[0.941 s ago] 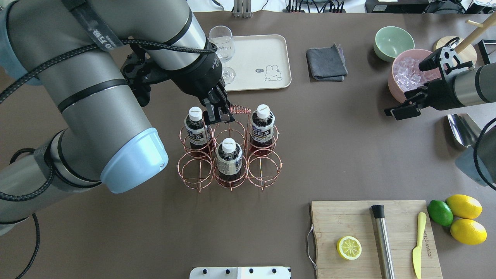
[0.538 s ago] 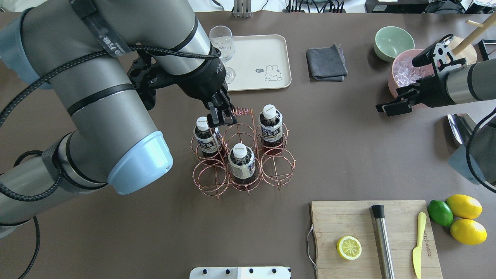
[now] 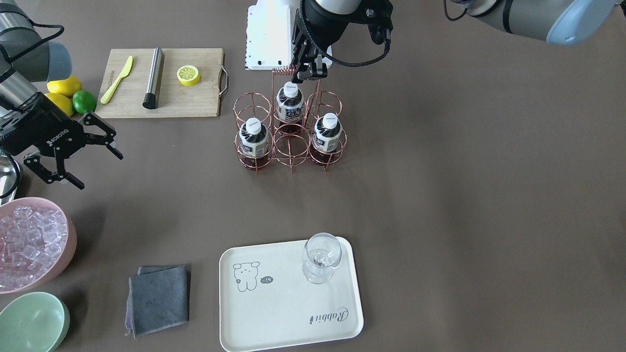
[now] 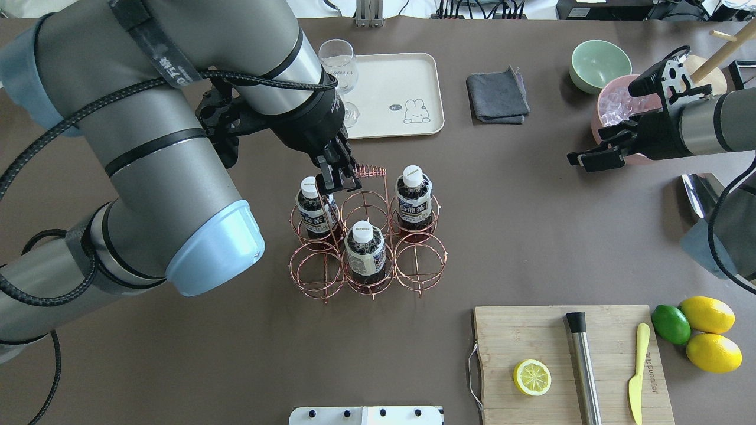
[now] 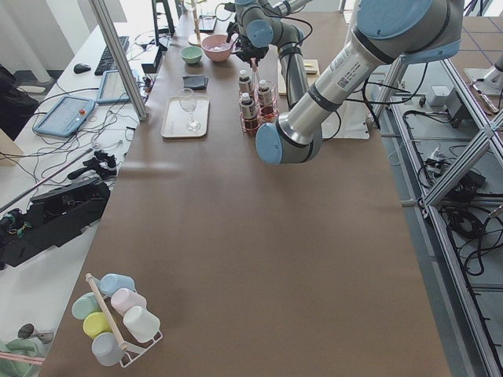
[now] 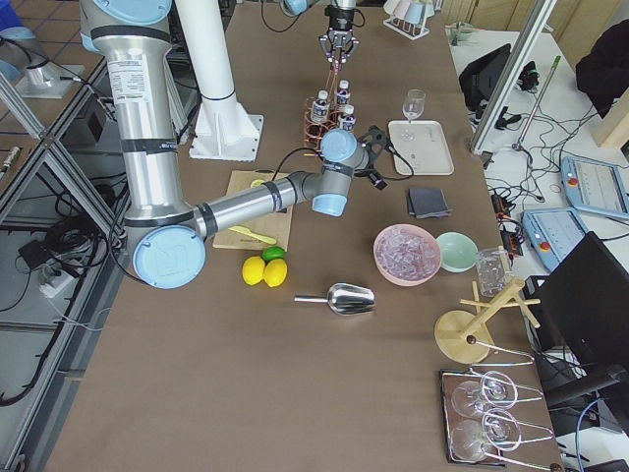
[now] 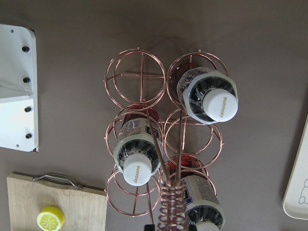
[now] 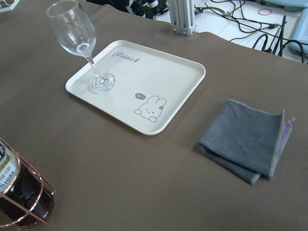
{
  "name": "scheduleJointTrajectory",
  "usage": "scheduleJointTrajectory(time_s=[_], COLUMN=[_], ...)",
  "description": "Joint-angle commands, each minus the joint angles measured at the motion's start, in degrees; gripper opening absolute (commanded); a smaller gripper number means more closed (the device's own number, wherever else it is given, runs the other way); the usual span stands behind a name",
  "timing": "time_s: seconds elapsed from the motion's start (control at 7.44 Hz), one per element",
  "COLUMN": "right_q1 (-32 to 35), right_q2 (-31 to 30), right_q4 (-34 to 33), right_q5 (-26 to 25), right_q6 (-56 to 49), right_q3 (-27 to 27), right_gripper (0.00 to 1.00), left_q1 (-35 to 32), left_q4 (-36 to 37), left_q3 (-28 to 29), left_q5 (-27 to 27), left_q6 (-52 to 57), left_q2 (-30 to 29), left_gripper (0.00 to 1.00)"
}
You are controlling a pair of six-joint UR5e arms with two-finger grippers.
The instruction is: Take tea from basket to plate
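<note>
The copper wire basket (image 4: 371,172) hangs from my left gripper over mid-table with three tea bottles in its rings (image 4: 310,203) (image 4: 363,245) (image 4: 413,192). My left gripper (image 4: 338,177) is shut on the basket's coiled handle (image 3: 282,71), which also shows in the left wrist view (image 7: 172,202) above the bottles (image 7: 214,96). The cream plate (image 4: 396,82) lies behind the basket with only a clear glass (image 4: 339,71) on its left end. My right gripper (image 3: 100,172) is open and empty, far right of the basket; its wrist view shows the plate (image 8: 159,72).
A grey cloth (image 4: 497,95) lies right of the plate. A green bowl (image 4: 599,64) and a pink bowl of ice (image 3: 29,242) are at the back right. A cutting board (image 4: 570,360) holds a lemon half, a steel muddler and a knife. Lemons and a lime (image 4: 700,330) lie beside it.
My left gripper has barely moved and still holds the basket and its three bottles. My right gripper has shifted left and slightly back, still open.
</note>
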Motion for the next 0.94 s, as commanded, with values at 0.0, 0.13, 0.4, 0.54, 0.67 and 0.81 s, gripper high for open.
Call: scheduleJointTrajectory(time_s=[0.0, 0.13, 0.4, 0.54, 0.67, 0.81], right_q1=[-4.2, -7.4, -11.5, -14.0, -15.7, -18.7], right_q2=[3.4, 3.4, 5.3, 5.4, 5.3, 5.3], right_q4=[8.4, 12.5, 13.0, 14.5, 15.6, 17.1], right_q5=[-6.4, -11.4, -14.7, -17.7, -18.6, -21.5], right_q6=[5.8, 6.6, 7.5, 7.5, 7.6, 7.6], right_q3=[0.0, 0.4, 1.9, 3.5, 4.3, 5.2], right_gripper=[1.00, 1.00, 1.00, 1.00, 1.00, 1.00], left_q1=[0.1, 0.2, 0.5, 0.6, 0.6, 0.6], left_q4=[0.0, 0.0, -0.7, -1.1, -1.1, -1.1], left_q3=[0.0, 0.0, 0.0, 0.0, 0.0, 0.0], left_q5=[0.0, 0.0, 0.0, 0.0, 0.0, 0.0], left_q6=[-0.1, -0.2, -1.0, -1.0, -1.1, -1.1], left_q2=[-0.2, -0.2, -0.2, -0.1, -0.1, -0.1], left_gripper=[0.00, 0.00, 0.00, 0.00, 0.00, 0.00])
